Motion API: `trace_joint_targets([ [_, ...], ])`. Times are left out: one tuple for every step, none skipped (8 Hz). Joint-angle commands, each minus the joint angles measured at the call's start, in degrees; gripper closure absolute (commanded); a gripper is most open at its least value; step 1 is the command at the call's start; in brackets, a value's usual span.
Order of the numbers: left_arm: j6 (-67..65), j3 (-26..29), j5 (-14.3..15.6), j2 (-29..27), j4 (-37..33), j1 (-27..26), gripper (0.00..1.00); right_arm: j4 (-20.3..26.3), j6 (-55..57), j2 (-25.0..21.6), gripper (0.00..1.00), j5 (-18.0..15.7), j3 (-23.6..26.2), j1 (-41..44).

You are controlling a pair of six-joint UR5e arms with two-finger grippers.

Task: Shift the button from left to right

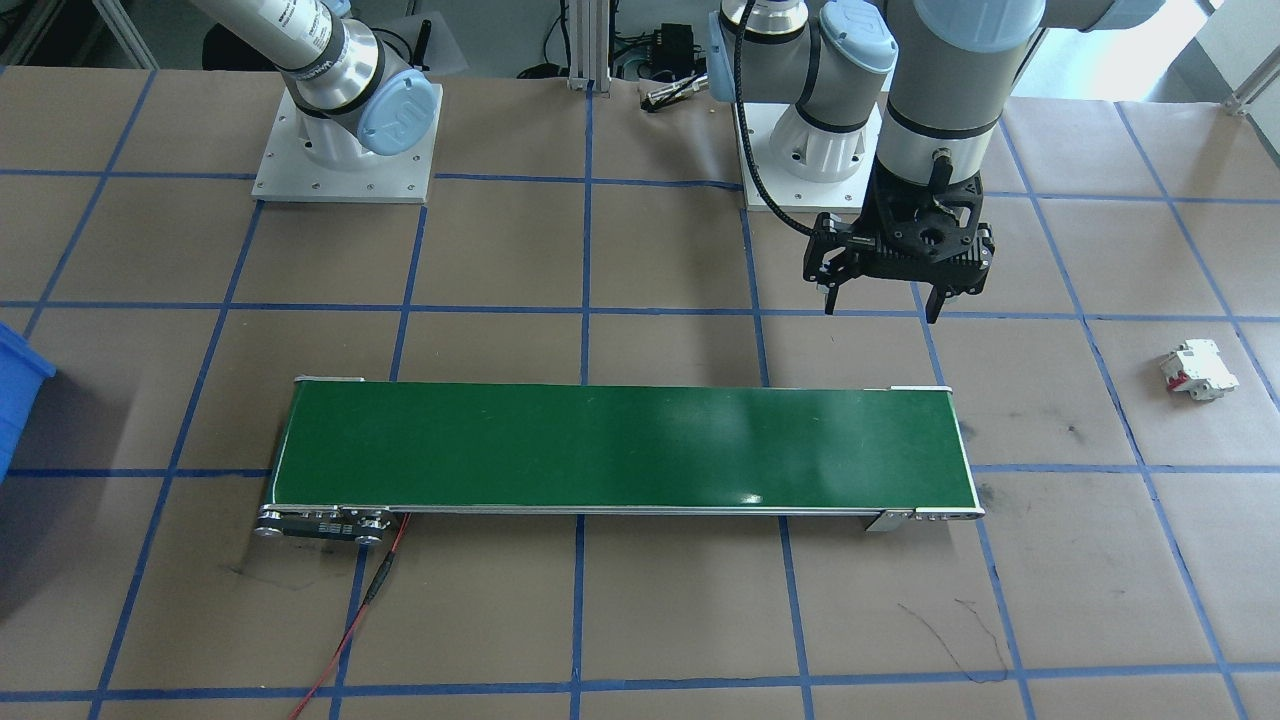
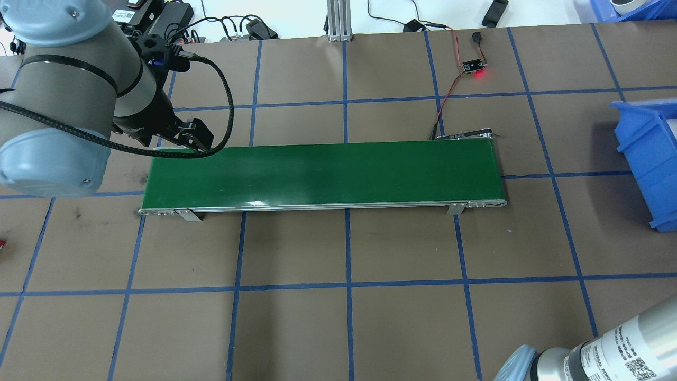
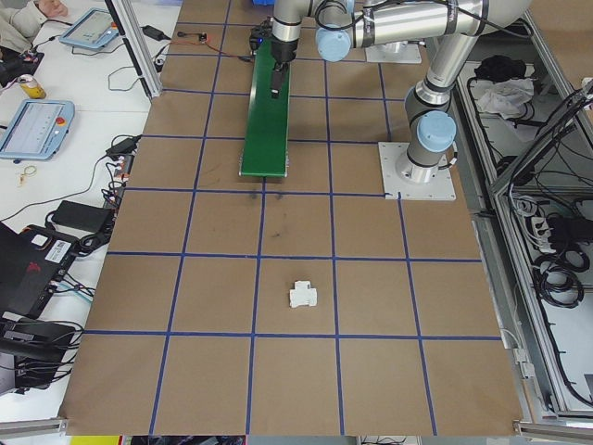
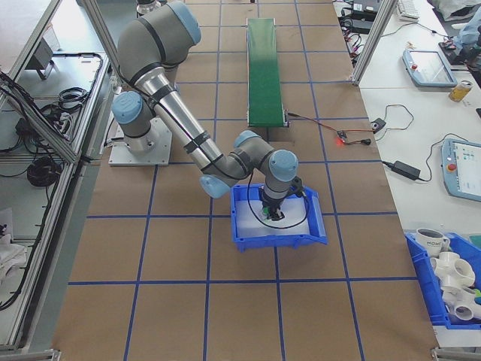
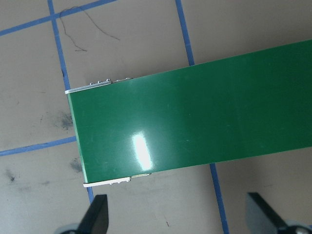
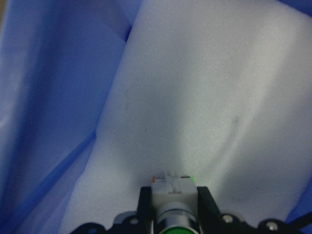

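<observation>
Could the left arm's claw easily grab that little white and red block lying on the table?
Probably yes: the left claw hangs open above the table, and the breaker block lies alone on bare paper nearby with nothing between.

The left gripper [image 1: 880,300] hangs above the table just beside the robot-side edge of the green conveyor belt [image 1: 620,445] at its left end, fingers pointing down and spread wide apart with nothing between them. The right arm reaches well past the belt's other end, its right gripper [image 6: 174,207] lowered, fingers closed around the button [image 6: 173,209].
</observation>
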Motion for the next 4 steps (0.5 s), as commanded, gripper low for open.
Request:
trace_joint_targets([
  [0.0,0.0,-0.1,0.0,0.0,-0.1,0.00,0.3,0.8,-2.5,0.00,0.1,0.0,-0.1],
  [0.0,-0.1,-0.1,0.0,0.0,-0.1,0.00,2.1,0.9,-7.1,0.00,0.0,0.0,-0.1],
  [0.0,-0.1,-0.1,0.0,0.0,-0.1,0.00,8.0,1.8,-11.9,0.00,0.1,-0.1,0.3],
  [0.0,-0.1,0.0,0.0,0.0,-0.1,0.00,9.9,3.3,-15.9,0.00,0.1,-0.1,0.6],
])
